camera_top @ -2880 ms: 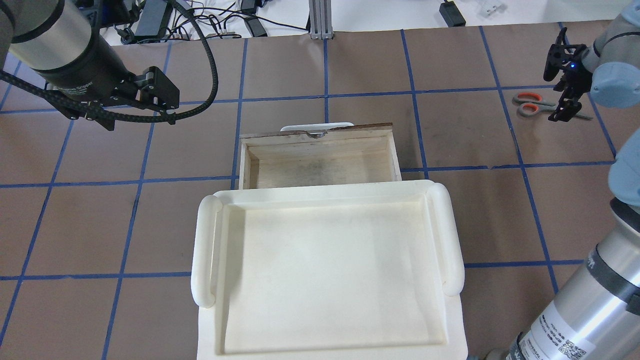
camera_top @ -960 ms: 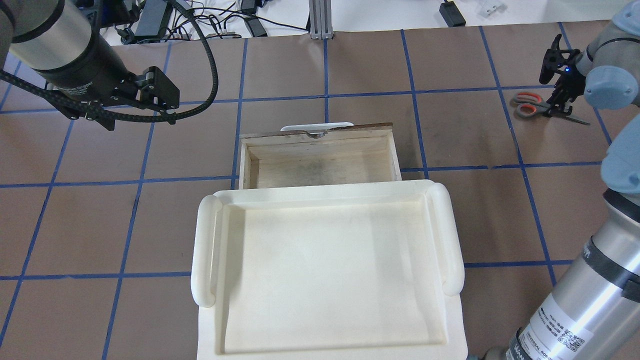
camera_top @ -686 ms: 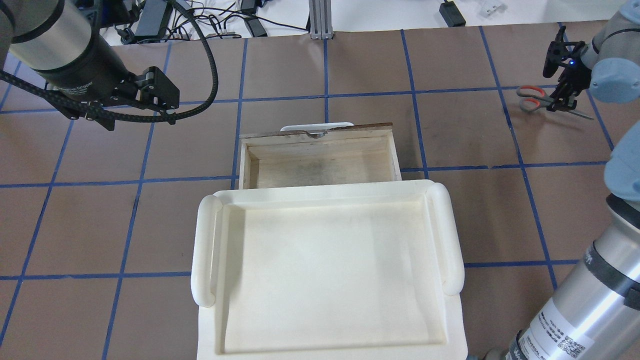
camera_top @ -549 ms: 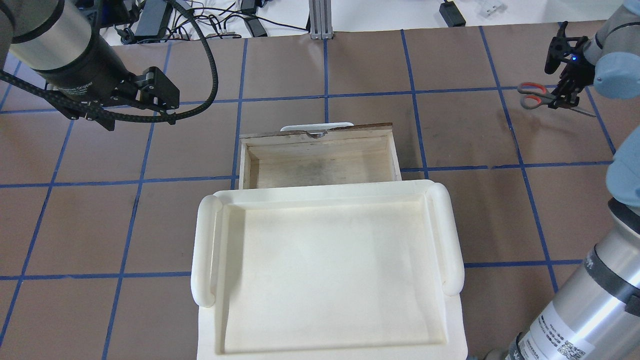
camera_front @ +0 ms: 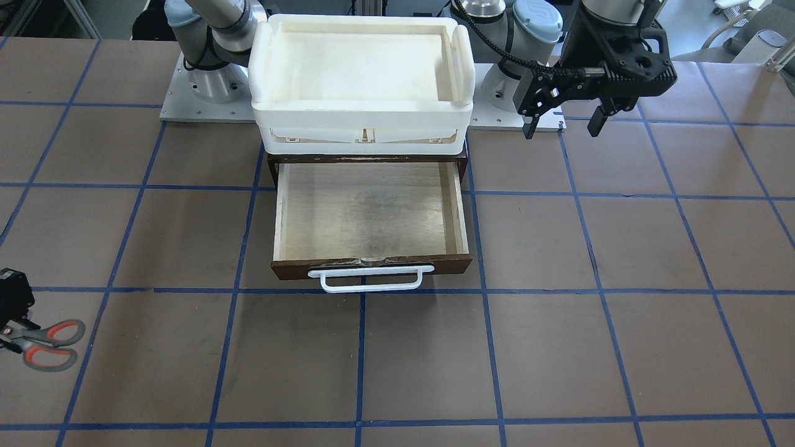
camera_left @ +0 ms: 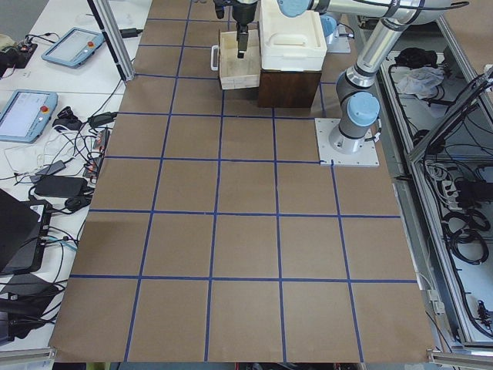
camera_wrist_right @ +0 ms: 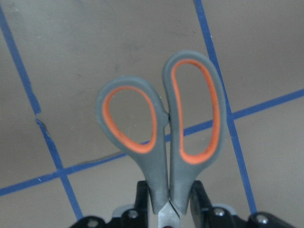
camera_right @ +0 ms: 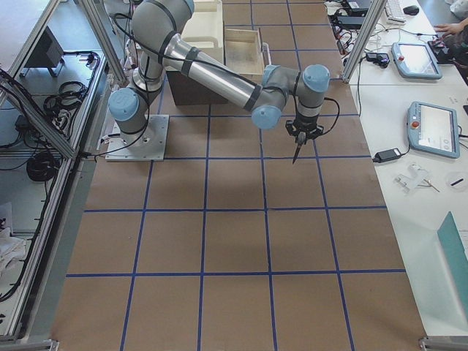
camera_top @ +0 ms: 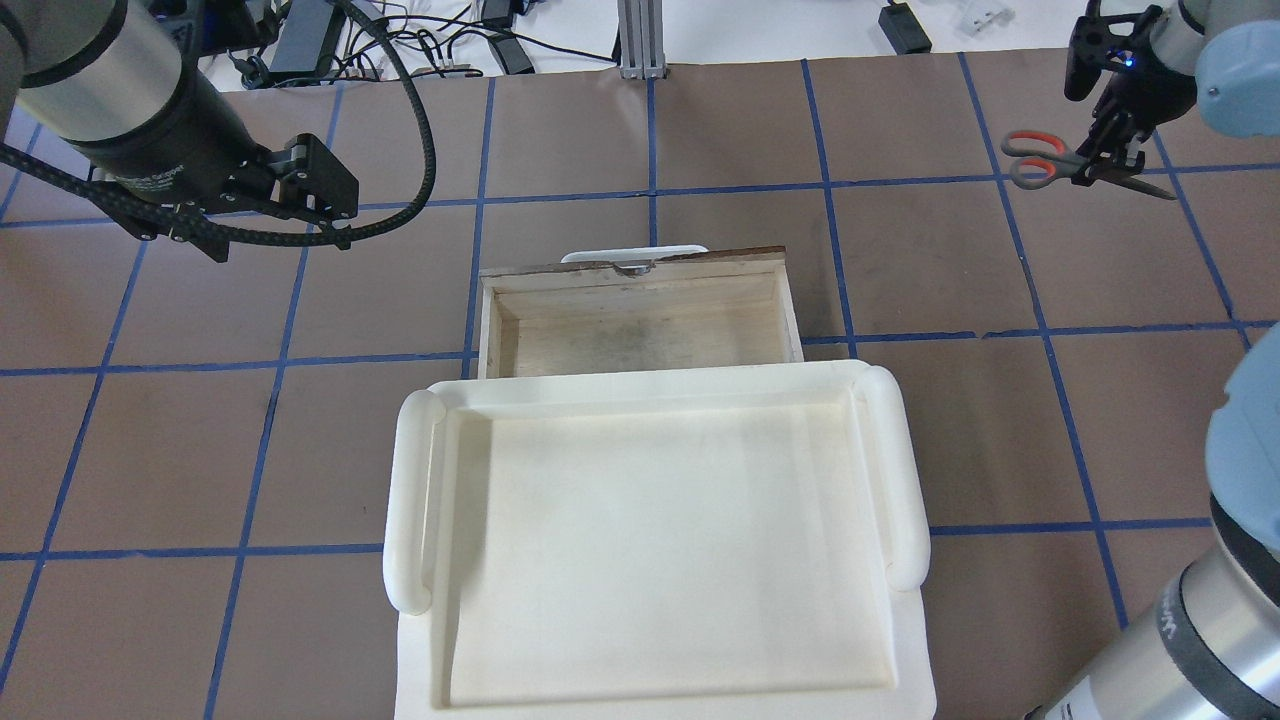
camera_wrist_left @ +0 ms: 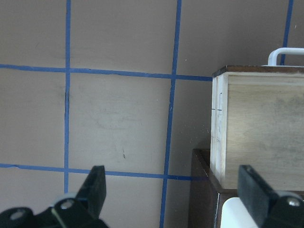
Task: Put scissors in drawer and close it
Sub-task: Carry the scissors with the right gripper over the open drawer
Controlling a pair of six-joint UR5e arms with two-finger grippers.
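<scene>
The scissors [camera_top: 1040, 165] have grey handle loops lined in orange-red. My right gripper [camera_top: 1100, 160] is shut on them near the pivot and holds them above the table at the far right, loops facing the drawer side. The wrist view shows the loops [camera_wrist_right: 161, 123] sticking out from the fingers [camera_wrist_right: 199, 199]. They also show at the left edge of the front view [camera_front: 46, 343]. The dark brown drawer [camera_top: 640, 335] stands pulled open and empty, its white handle [camera_front: 371, 279] at the front. My left gripper [camera_top: 335, 205] is open and empty, hovering left of the drawer.
A white plastic tray [camera_top: 410, 500] sits on top of the dark cabinet that holds the drawer. The brown table has a grid of blue tape lines. Cables and power bricks [camera_top: 400, 40] lie beyond the far edge.
My right gripper has shut on the scissors, lifted them off the table and carried them up and slightly left in the overhead view. The left arm has not moved.
</scene>
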